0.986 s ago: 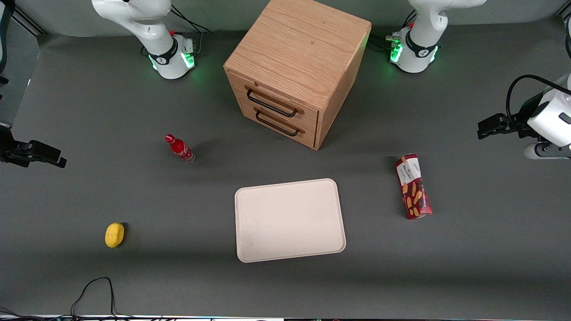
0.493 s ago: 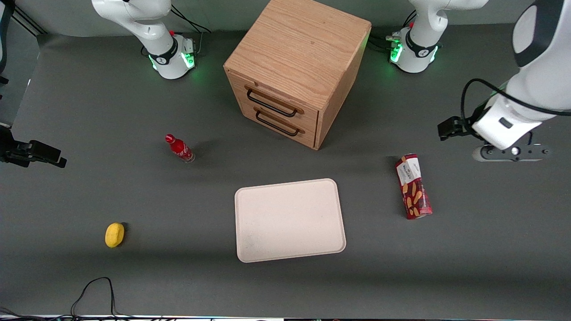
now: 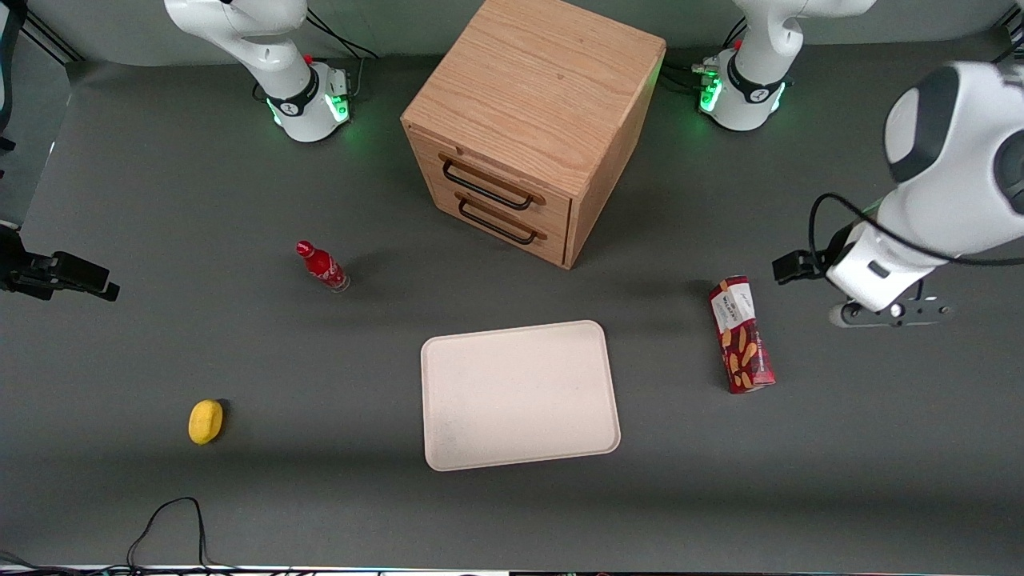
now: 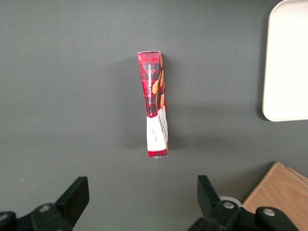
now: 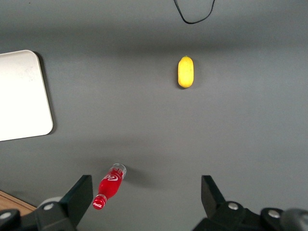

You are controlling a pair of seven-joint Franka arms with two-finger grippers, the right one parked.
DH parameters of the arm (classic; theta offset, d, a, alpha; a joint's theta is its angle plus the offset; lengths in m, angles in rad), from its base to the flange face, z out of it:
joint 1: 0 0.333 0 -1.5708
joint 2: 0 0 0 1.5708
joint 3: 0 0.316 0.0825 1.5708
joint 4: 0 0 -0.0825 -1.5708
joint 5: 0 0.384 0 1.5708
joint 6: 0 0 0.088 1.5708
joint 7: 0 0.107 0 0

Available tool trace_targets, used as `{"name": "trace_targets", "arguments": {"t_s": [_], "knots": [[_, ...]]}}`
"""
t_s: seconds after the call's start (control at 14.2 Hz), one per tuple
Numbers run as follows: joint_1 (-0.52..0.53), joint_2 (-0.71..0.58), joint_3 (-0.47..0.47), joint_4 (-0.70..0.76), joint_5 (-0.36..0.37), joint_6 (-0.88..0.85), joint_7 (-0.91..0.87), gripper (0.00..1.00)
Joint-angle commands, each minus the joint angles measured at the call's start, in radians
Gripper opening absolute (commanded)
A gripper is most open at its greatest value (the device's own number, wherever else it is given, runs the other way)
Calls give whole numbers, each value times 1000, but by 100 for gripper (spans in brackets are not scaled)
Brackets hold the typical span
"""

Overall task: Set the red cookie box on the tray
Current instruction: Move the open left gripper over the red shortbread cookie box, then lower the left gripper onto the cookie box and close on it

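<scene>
The red cookie box (image 3: 742,334) lay flat on the dark grey surface (image 3: 880,448), well apart from the tray (image 3: 520,395) and toward the working arm's end, its white label end pointing away from the front camera. The left arm's gripper (image 4: 139,202) hung above the surface near the box's label end, not touching it, with its fingers (image 4: 77,192) spread wide and nothing between them.

The box looked like a long, narrow cardboard carton, dark red with tan biscuit pictures; it was probably light and fairly stiff, though its thin walls might dent under a hard squeeze, and the printed faces could be a little slick. A sensible hold would be across the narrow width near the middle of its length, so it stayed level when lifted.

The tray was a flat cream rectangle with rounded corners and a low rim, matte in finish. A wooden drawer cabinet (image 3: 532,128) with two dark handles stood farther from the front camera than the tray. A small red bottle (image 3: 322,266) and a yellow lemon-like object (image 3: 206,422) lay toward the parked arm's end
</scene>
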Motion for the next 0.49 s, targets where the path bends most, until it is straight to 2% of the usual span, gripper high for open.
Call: {"name": "trace_targets", "arguments": {"t_s": [0.0, 0.14, 0.42], "knots": [[-1, -14, 0, -173, -3, 172, -2, 100], [-4, 9, 0, -253, -3, 287, -3, 100], [-1, 124, 0, -290, -3, 432, -14, 100]]}}
